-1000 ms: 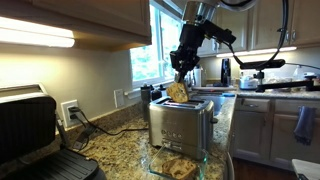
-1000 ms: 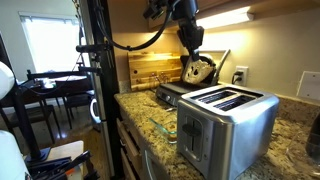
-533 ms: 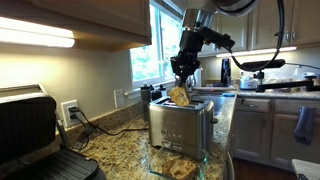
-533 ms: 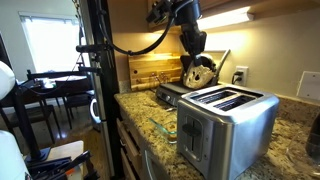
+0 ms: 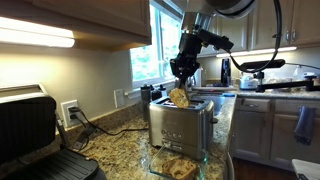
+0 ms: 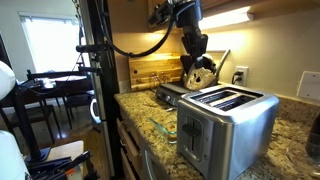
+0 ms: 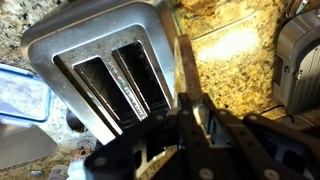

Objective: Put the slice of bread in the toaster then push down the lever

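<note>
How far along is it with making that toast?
Done: the claw is shut on the bread and holds it in the air. In hand: the slice hangs just above the toaster, and the wrist view shows both slots empty. Left: lowering the bread into a slot, then pressing it down to start toasting.

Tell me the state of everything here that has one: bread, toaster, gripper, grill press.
toaster: upright, both slots empty.
slice of bread: gripped, in the air by the toaster top, not in a slot.
gripper: shut on the slice of bread.
grill press: lid raised.
</note>
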Action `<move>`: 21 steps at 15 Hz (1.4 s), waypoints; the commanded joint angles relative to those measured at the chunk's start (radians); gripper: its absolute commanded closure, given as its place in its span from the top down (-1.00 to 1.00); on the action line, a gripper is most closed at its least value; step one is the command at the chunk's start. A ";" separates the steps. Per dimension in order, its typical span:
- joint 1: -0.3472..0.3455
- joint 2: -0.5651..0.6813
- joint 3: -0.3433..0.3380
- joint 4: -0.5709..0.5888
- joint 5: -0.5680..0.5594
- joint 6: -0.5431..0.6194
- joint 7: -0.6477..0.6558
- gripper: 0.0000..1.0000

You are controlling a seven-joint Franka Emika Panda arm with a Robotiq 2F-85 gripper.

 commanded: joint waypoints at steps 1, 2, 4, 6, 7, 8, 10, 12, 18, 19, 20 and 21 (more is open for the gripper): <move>-0.008 -0.002 -0.005 0.005 0.016 0.024 0.011 -0.90; -0.009 -0.002 -0.005 0.007 0.014 0.025 0.012 -0.90; -0.009 -0.001 -0.006 0.011 0.014 0.024 0.013 -0.90; -0.009 -0.012 -0.006 0.006 0.013 0.018 0.015 -0.90; -0.008 -0.007 -0.006 0.009 0.014 0.021 0.015 -0.90; -0.009 -0.006 -0.006 0.011 0.013 0.021 0.016 -0.90; -0.009 -0.002 -0.006 0.013 0.012 0.022 0.017 -0.90; -0.009 0.014 -0.009 0.027 0.016 0.027 0.016 -0.90; -0.011 0.033 -0.013 0.052 0.016 0.031 0.021 -0.90; -0.011 0.040 -0.014 0.056 0.016 0.032 0.022 -0.90; -0.012 0.032 -0.014 0.051 0.015 0.027 0.024 -0.90; -0.012 0.039 -0.014 0.056 0.014 0.026 0.024 -0.90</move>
